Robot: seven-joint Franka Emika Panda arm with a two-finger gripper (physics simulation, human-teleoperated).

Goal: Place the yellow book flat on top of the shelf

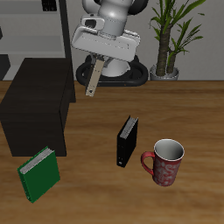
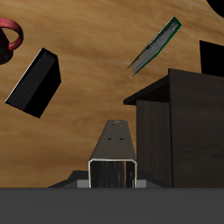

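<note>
Hanging above the surface [image 1: 192, 105], the hand [image 1: 98, 58] grips the yellow book [image 1: 94, 77] by its upper end, so the book dangles tilted in the air just beside the shelf [image 1: 35, 109], near its back corner, not touching it as far as the exterior view lets me judge. In the wrist view the book [image 2: 115, 157] juts straight out from the hand alongside the shelf [image 2: 184, 122]. A black book [image 1: 128, 143] stands upright beside a red mug [image 1: 164, 163]; a green book [image 1: 39, 172] leans near the front edge.
</note>
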